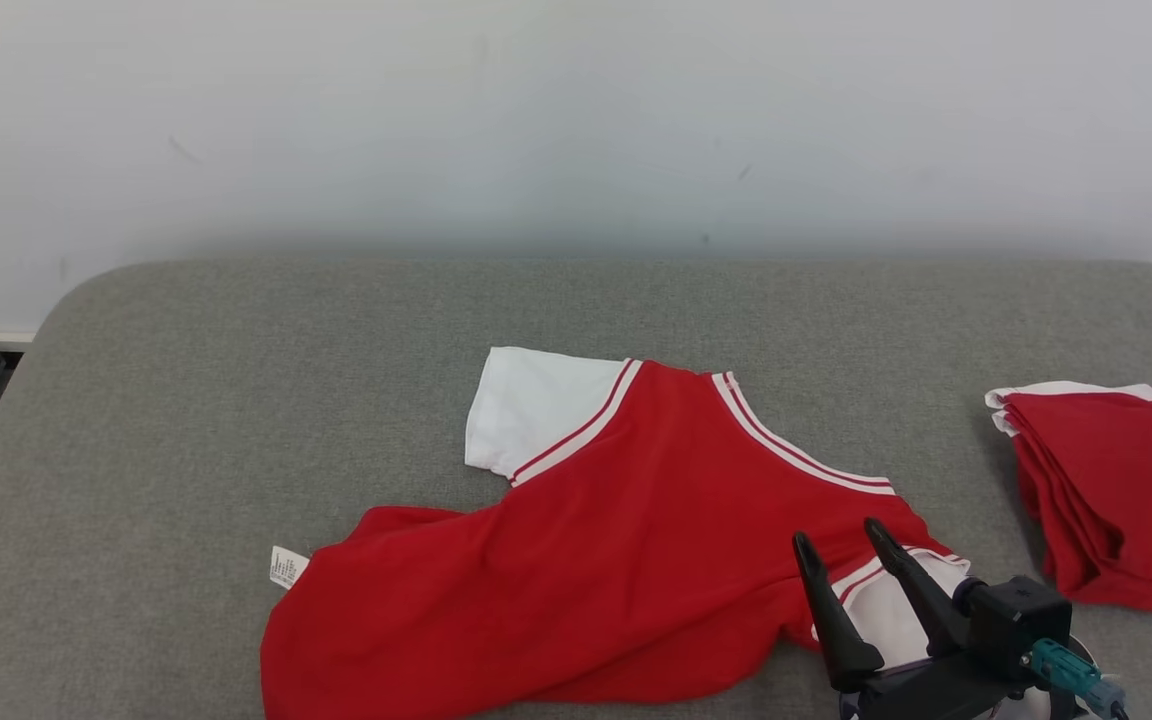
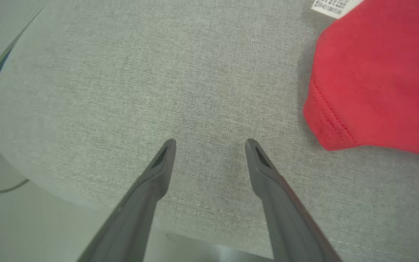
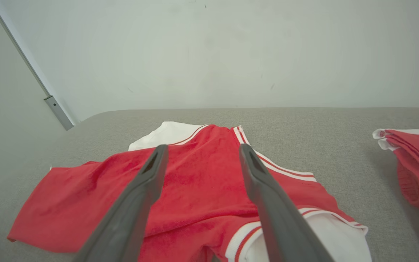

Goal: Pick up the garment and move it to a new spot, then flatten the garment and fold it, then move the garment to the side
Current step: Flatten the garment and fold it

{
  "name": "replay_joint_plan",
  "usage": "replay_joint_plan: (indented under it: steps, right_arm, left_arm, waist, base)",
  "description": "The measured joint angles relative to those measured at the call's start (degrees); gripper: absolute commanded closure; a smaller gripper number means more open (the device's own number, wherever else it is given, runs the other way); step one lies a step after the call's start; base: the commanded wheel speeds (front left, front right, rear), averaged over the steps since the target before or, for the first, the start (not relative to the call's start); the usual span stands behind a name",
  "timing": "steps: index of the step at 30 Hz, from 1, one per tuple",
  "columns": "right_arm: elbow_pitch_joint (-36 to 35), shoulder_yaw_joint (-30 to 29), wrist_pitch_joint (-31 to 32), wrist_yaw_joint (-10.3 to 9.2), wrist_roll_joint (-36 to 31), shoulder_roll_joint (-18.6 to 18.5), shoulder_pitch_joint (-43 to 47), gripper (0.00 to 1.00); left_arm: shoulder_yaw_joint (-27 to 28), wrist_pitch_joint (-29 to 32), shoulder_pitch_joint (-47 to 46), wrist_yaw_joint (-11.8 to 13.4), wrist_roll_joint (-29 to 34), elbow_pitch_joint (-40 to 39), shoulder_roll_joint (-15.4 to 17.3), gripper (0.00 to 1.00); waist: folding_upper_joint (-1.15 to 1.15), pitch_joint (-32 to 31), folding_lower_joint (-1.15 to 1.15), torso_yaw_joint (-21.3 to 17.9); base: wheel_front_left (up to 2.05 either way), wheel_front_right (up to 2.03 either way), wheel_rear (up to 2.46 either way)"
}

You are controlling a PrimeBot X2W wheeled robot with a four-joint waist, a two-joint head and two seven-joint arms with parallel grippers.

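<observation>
Nearest, the right gripper [image 1: 838, 533] hovers with fingers spread wide and empty over the red shirt [image 1: 616, 540], at its near white sleeve. The left gripper [image 2: 211, 142] is also wide, with nothing between, above the bare grey cushion [image 2: 122, 91] just beside the hem corner. The shirt lies mid-cushion, spread but skewed and rumpled (relocation looks done). Flattening, folding and setting aside are not yet done. A folded red pile [image 1: 1106, 490] sits well apart, on the right.

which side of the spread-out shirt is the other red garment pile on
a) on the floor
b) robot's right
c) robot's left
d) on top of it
b: the red pile lies on the grey surface to the robot's right of the spread shirt, apart from it.
</observation>
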Motion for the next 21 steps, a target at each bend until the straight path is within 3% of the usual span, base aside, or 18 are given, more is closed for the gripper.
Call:
replay_joint_plan:
  steps: [6,12,21]
  right_arm:
    - [0.13,-0.08,0.0,0.0,0.0,0.02,-0.01,0.0]
    - [0.38,0.58,0.44,0.29,-0.01,0.08,-1.61,0.0]
    - [-0.22,1.68,0.68,0.58,-0.08,0.32,-2.42,0.0]
  left_arm:
    - [3.45,1.42,-2.41,0.01,5.31,-6.22,1.08,0.0]
    - [-3.01,5.38,-13.02,-0.02,6.66,-11.22,0.15,0.0]
    - [-7.22,12.6,-23.9,-3.15,5.53,-7.39,-4.08,0.0]
  waist:
    - [0.0,0.71,0.0,-1.58]
    - [0.0,1.51,0.0,-3.36]
    - [0.0,3.25,0.0,-8.52]
  base:
    - [0.0,0.0,0.0]
    - [0.0,0.0,0.0]
    - [0.0,0.0,0.0]
